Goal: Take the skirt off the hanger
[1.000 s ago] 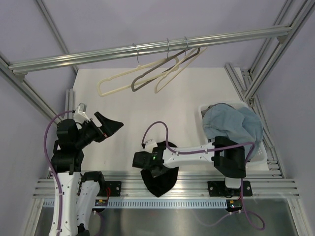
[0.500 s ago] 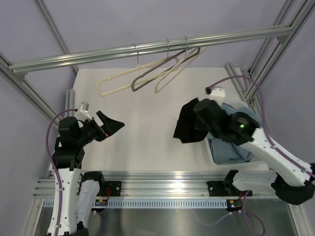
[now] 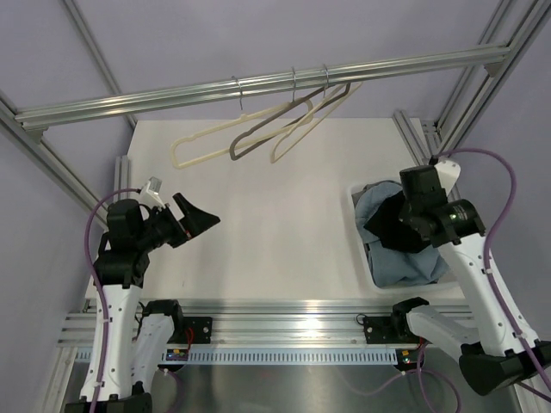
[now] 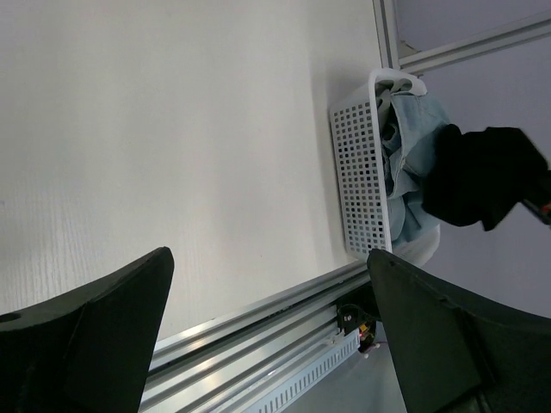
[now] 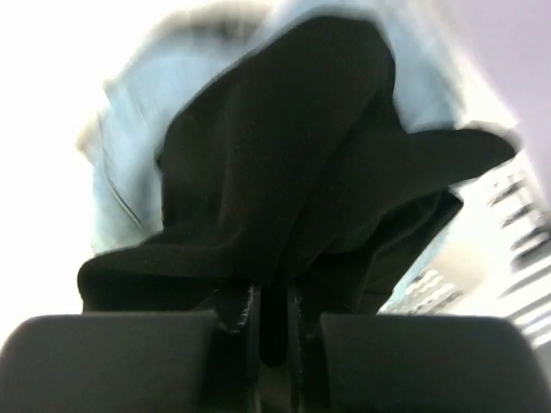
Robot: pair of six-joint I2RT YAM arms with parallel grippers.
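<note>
The grey-taupe hanger [image 3: 234, 153] hangs bare on the rail by its wire hook. No dark grey pleated skirt shows in any view. My right gripper [image 5: 274, 318] is shut on a plain black garment [image 5: 284, 155] and holds it over the white basket [image 3: 360, 194]. The garment also shows in the top view [image 3: 386, 228] and the left wrist view [image 4: 482, 172]. My left gripper [image 3: 196, 219] is open and empty above the table's left side. Its fingers [image 4: 103, 335] are spread wide apart.
Two paler cream hangers [image 3: 202, 142] [image 3: 314, 116] hang bare on the same aluminium rail [image 3: 258, 84]. Light blue jeans [image 3: 405, 262] fill the basket at the right. Frame posts stand at the right and left edges.
My right arm swung the black garment from the table's near edge up and rightward to over the basket. My left arm barely moved.
</note>
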